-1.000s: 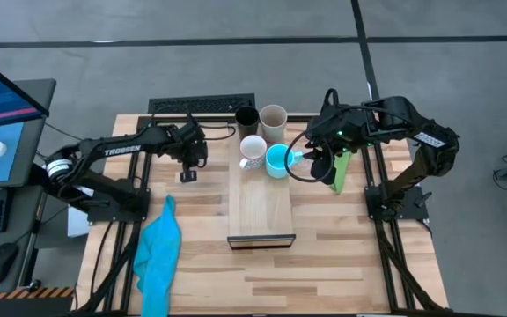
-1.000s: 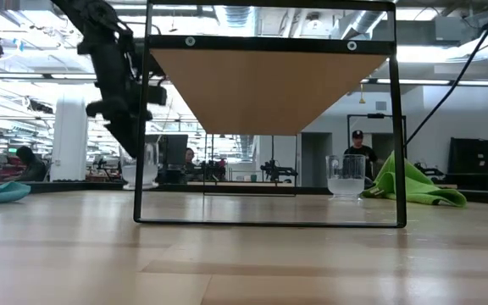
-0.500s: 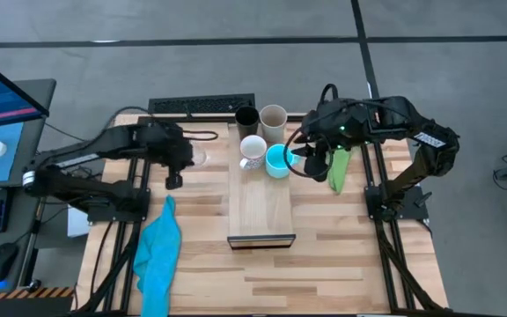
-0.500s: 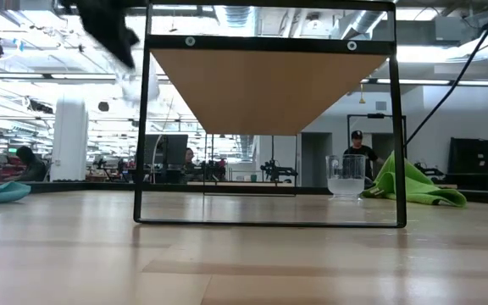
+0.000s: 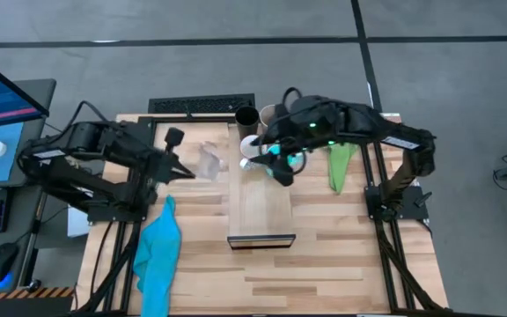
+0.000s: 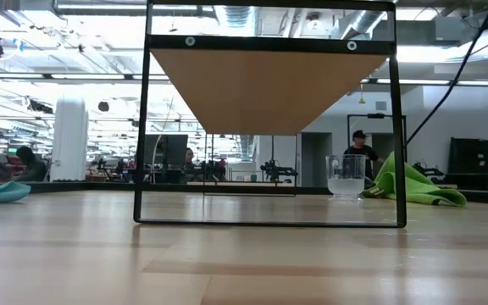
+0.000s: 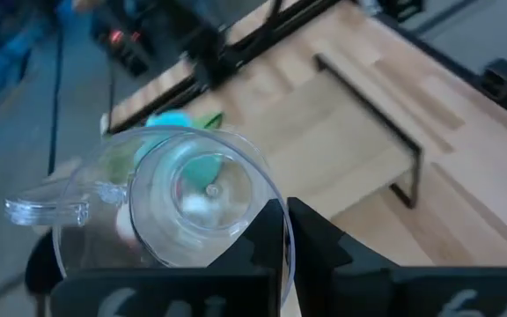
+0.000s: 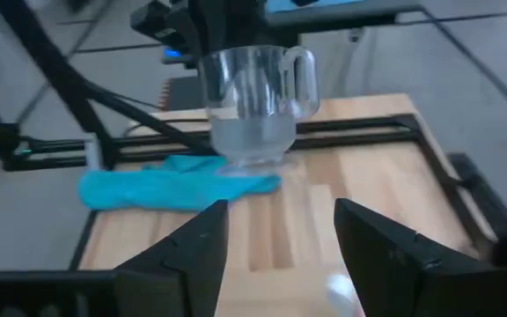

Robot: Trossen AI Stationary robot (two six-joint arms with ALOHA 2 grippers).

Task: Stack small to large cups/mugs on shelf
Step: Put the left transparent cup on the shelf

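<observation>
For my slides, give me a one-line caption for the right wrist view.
Left end effector holds a clear glass cup aloft above the table, blue cloth behind.

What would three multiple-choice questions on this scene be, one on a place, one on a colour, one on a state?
1. Where does the blue cloth lie?
A. on the shelf
B. on the table, on the left arm's side
C. against the green cloth

2. What colour is the cloth on the right arm's side?
A. green
B. red
C. white

3. How is the left pincer?
A. open and empty
B. shut on a clear glass cup
C. out of view

Answers:
1 B: the high view shows it near the table's left edge.
2 A: the green cloth lies under the right arm.
3 B: the left wrist view shows its fingers clamped on the cup's rim.
</observation>
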